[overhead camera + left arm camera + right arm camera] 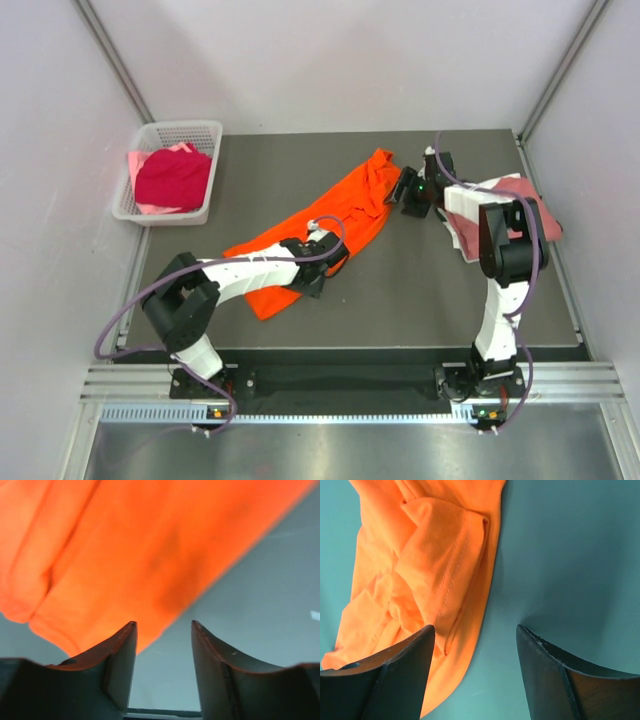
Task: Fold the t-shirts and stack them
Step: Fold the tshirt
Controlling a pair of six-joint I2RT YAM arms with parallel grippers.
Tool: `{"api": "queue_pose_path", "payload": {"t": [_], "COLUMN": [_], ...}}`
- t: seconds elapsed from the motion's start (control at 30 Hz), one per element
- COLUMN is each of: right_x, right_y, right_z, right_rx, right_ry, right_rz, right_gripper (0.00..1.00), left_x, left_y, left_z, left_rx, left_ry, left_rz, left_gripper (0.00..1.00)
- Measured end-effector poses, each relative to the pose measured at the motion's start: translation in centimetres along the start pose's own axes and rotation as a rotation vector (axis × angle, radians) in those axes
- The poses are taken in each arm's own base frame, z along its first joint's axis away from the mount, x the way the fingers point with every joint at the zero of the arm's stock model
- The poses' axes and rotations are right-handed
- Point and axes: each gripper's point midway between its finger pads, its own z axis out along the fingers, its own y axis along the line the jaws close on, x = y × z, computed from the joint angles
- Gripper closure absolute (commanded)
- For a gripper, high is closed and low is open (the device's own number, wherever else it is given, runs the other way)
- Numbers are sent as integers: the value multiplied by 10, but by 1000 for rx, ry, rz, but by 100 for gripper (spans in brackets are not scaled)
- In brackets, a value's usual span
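Observation:
A bright orange t-shirt (pixel 330 225) lies rumpled in a long diagonal strip on the dark table, from near left to far middle. My left gripper (pixel 335 262) hovers at the strip's right edge near its middle, open and empty; the orange cloth (pixel 125 550) fills the left wrist view above the jaws. My right gripper (pixel 404 188) is open and empty beside the shirt's far end; the bunched cloth with its stitched hem (pixel 435 570) lies in front of its left finger. Folded dusty rose and white shirts (pixel 515 200) lie at the right, partly hidden by the right arm. A crimson shirt (pixel 173 177) sits in the basket.
A white lattice basket (pixel 205 133) stands at the table's far left, holding the crimson shirt over pale pink cloth (pixel 150 208). Grey walls enclose the table on three sides. The metal rail with both arm bases runs along the near edge.

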Motion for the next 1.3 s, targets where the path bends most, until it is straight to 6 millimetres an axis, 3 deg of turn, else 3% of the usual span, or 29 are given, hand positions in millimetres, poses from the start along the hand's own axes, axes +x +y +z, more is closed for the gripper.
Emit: {"api": "queue_pose_path", "payload": {"t": [0.1,0.23,0.47,0.8,0.87,1.1,1.3], "right_x": [2,3,2,3,3,0,-5], "right_y": [-3,-5,-6,-7,-6,0,3], "right_z": [-3,-5,-6,-6,-7,-18,-37], "right_rx": [4,7,7,7,6,-8,-22], "right_ry": [1,2,1,2,1,-15,-42], "right_rz": [4,7,11,11,11,5,5], "right_gripper": [33,34,34,34,34,34,34], "left_x": [7,15,19,19,19,21,17], "left_y": [13,17,16,7,5,-2,-24], "left_z": [8,18,21,24,24,23,20], "left_rx": [-34,-61,-56,13,32,113,224], "left_ry": [31,65,81,100,108,151,180], "left_rz": [4,28,51,36,34,29,-3], "left_gripper": [55,63,59,88,100,100,100]}}
